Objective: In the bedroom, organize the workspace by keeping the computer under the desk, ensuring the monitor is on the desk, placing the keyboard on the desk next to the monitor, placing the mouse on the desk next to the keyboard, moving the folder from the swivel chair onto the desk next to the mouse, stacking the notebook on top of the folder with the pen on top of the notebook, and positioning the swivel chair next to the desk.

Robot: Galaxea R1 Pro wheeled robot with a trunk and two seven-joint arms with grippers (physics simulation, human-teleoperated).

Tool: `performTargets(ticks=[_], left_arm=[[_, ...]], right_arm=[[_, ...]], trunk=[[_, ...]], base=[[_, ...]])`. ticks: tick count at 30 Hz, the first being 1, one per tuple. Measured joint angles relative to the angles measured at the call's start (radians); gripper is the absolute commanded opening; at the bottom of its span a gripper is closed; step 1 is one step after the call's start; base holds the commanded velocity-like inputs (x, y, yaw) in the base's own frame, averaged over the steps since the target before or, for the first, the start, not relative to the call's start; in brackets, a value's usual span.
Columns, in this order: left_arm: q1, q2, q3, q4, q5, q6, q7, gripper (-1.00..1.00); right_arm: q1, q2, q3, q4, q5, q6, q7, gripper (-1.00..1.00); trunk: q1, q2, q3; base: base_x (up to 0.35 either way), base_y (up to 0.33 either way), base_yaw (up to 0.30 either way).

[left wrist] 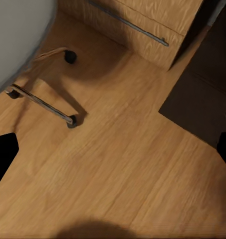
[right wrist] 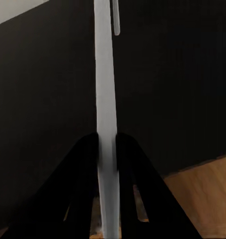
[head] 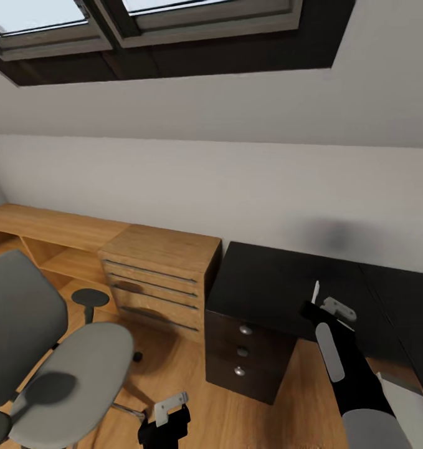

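My right gripper (head: 320, 304) hovers over the glossy black desk (head: 267, 280), shut on a thin pale stick that I take for the pen (head: 315, 290). In the right wrist view the pen (right wrist: 105, 74) runs straight through the closed fingers of the gripper (right wrist: 107, 142), with the black top behind it. The grey swivel chair (head: 68, 374) stands at the left on the wooden floor, its seat bare. My left gripper (head: 169, 413) hangs open low over the floor beside the chair's chrome base (left wrist: 43, 102). Monitor, keyboard, mouse, folder and notebook are out of view.
A light wooden drawer chest (head: 158, 280) stands against the desk's black three-drawer unit (head: 242, 352), with a low wooden shelf running left. A pale grey-white boxy corner (head: 401, 396) shows beside my right arm; I cannot tell whether it is the computer. A sloped wall with skylights rises behind.
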Motion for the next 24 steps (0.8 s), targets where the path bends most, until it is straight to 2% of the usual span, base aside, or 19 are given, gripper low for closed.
performTargets(ticks=[4, 7, 13, 14, 16, 17, 18, 24], left_arm=[[0.0, -0.002, -0.001, 0.051, 0.0, -0.001, -0.001, 1.0], [0.0, -0.003, -0.003, 0.117, -0.001, -0.002, -0.001, 1.0], [0.0, -0.019, -0.006, 0.228, -0.002, -0.003, -0.021, 1.0], [0.0, -0.024, -0.005, 0.249, -0.002, -0.003, -0.037, 1.0], [0.0, -0.028, -0.005, 0.266, -0.002, -0.003, -0.056, 1.0], [0.0, -0.032, -0.004, 0.288, -0.001, -0.004, -0.084, 1.0], [0.0, -0.033, -0.002, 0.303, -0.001, -0.006, -0.1, 1.0], [0.0, -0.031, 0.007, 0.362, -0.001, -0.027, -0.134, 1.0]], right_arm=[[0.0, -0.004, -0.046, -0.009, 0.002, 0.056, 0.002, -1.0], [0.0, -0.02, -0.08, -0.021, 0.003, 0.087, 0.004, -1.0], [0.0, -0.068, -0.122, -0.03, 0.001, 0.134, 0.007, -1.0], [0.0, -0.076, -0.139, -0.031, 0.001, 0.152, 0.008, -1.0], [0.0, -0.082, -0.161, -0.032, 0.0, 0.165, 0.012, -1.0], [0.0, -0.087, -0.2, -0.03, 0.002, 0.175, 0.022, -1.0], [0.0, -0.089, -0.221, -0.03, 0.001, 0.178, 0.028, -1.0], [0.0, -0.092, -0.252, -0.001, 0.007, 0.18, 0.039, -1.0]], trunk=[[0.0, 0.0, 0.001], [0.0, 0.0, 0.003], [0.0, 0.0, 0.005], [0.0, 0.0, 0.005], [0.0, 0.0, 0.006], [0.0, 0.0, 0.006], [0.0, 0.0, 0.006], [0.0, 0.0, 0.008]], base=[[0.0, 0.0, -0.284], [0.0, 0.0, -0.285], [0.0, 0.0, -0.287], [0.0, 0.0, -0.287], [0.0, 0.0, -0.288], [0.0, 0.0, -0.288], [0.0, 0.0, -0.288], [0.0, 0.0, -0.288]])
